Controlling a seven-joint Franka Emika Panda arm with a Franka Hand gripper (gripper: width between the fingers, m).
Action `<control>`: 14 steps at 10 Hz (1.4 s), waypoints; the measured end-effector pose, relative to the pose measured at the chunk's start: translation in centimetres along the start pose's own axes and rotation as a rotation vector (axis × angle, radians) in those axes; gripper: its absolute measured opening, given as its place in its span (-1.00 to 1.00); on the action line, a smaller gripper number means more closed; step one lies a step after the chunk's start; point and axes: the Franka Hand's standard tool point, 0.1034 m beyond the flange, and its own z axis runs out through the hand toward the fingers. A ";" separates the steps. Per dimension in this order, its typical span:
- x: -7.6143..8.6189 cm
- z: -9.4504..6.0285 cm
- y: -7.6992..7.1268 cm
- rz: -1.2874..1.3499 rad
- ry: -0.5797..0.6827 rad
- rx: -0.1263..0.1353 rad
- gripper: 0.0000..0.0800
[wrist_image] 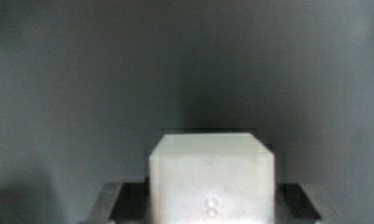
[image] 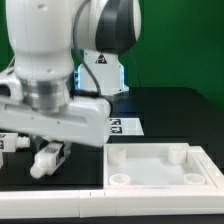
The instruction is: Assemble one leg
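**Gripper (wrist_image: 210, 208) and leg (wrist_image: 212, 172), wrist view.** Two dark fingers (wrist_image: 118, 203) are clamped on opposite flat sides of the leg, spread only as wide as the block.

**Exterior view.** The gripper (image: 48, 148) on the white arm (image: 40, 50) holds the leg (image: 44, 162) tilted and low over the black table (image: 170, 115). The leg is on the exterior view's left of the tabletop (image: 160, 167) and apart from it. Whether it touches the table cannot be told.

- **Leg:** white matte plastic, square in section, with black-and-white square tags on its side.
- **Tabletop:** white flat slab with a raised rim and round corner sockets.
- **Marker board (image: 127, 126):** thin and white, with printed tags.
- **Sticker (image: 100, 59):** triangular, too small to read.
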 end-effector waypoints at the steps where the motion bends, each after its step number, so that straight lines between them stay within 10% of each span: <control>1: -1.7 -0.5 -0.5 0.061 -0.009 0.007 -0.29; 4: -6.6 -1.5 -6.1 0.277 -0.019 0.002 -0.29; 8: -6.5 -1.1 -5.6 0.303 -0.023 -0.004 -0.29; 11: -11.0 -0.1 -9.9 0.853 0.005 -0.002 -0.29; 14: -11.0 -0.3 -12.6 1.119 0.036 0.072 -0.29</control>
